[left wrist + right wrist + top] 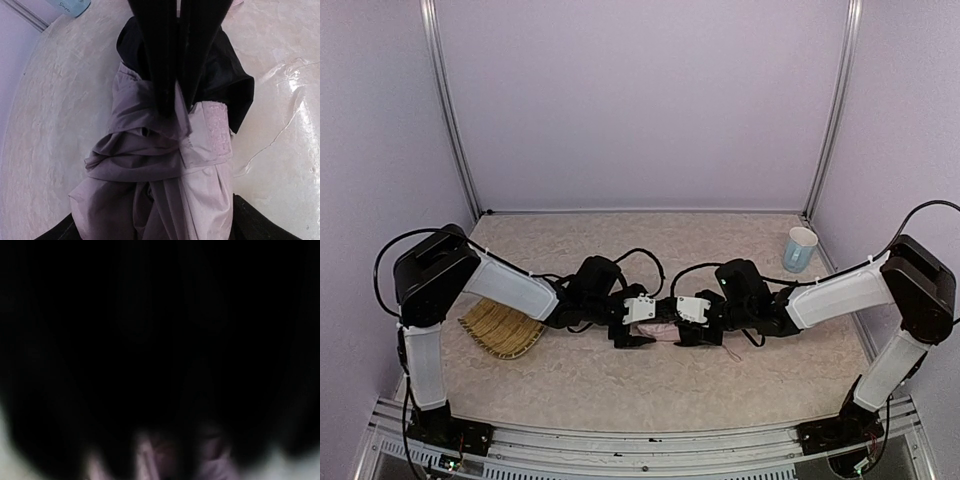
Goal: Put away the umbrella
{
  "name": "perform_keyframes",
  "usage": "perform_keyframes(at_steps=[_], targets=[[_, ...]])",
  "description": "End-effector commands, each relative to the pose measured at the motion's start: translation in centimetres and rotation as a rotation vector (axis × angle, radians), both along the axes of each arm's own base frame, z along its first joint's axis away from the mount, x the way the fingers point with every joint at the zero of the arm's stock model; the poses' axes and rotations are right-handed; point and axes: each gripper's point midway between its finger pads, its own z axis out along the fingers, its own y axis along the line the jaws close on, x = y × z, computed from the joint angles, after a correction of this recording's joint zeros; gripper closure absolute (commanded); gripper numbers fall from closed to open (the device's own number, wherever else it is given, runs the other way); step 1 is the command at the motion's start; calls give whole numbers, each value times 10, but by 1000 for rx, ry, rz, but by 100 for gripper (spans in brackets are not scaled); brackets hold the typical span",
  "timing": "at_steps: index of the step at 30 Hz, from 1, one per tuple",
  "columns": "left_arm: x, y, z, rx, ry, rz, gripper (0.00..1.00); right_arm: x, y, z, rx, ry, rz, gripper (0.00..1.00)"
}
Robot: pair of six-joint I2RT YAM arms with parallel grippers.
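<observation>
Pink fabric: the umbrella [660,329] is folded down to a crumpled bundle, with pale pink cloth outside and black lining [231,85] spilling out at one end.
Umbrella, place: it lies on the table [620,250] about midway between the left and right edges, nearer the near edge than the far one, directly between the two tools.
Strap: a pink closure strap [216,131] with a rough fastening patch wraps part of the way round the bundle. Whether it is fastened cannot be told.
Left tool [636,338]: open, with its fingers [260,224] showing only as dark corners at the bottom of its wrist view, one on each side of the pink bundle. Contact with the cloth cannot be told.
Right tool [692,335]: its fingers are together and come in over the black lining, tips pinched on a fold of pink cloth just beside the strap.
Right wrist view: almost wholly black and blurred, with a few pink folds at the bottom edge.
Shaft, ribs, handle: hidden by cloth and arms.
Woven straw tray [502,328]: near the left edge, partly under the left arm, well apart from the umbrella.
Pale blue cup [800,248]: upright at the far right corner.
</observation>
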Motion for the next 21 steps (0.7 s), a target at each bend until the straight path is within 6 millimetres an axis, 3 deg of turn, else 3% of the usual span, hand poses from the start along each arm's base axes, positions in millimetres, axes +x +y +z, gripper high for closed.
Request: perform_keyframes(at_steps=[1, 4, 13, 18, 21], targets=[[-12, -4, -26, 135, 79, -58, 21, 5, -3, 1, 1, -2, -21, 100], [-9, -7, -43, 201, 123, -27, 40, 6, -3, 8, 24, -22, -22, 100], [-12, -21, -44, 178, 281, -4, 98, 4, -5, 15, 36, -57, -12, 100], [-21, -18, -38, 168, 451, -11, 100, 0, 2, 46, 95, -60, 16, 100], [-31, -13, -37, 179, 534, -26, 100, -1, 6, 81, 166, -84, 20, 100]])
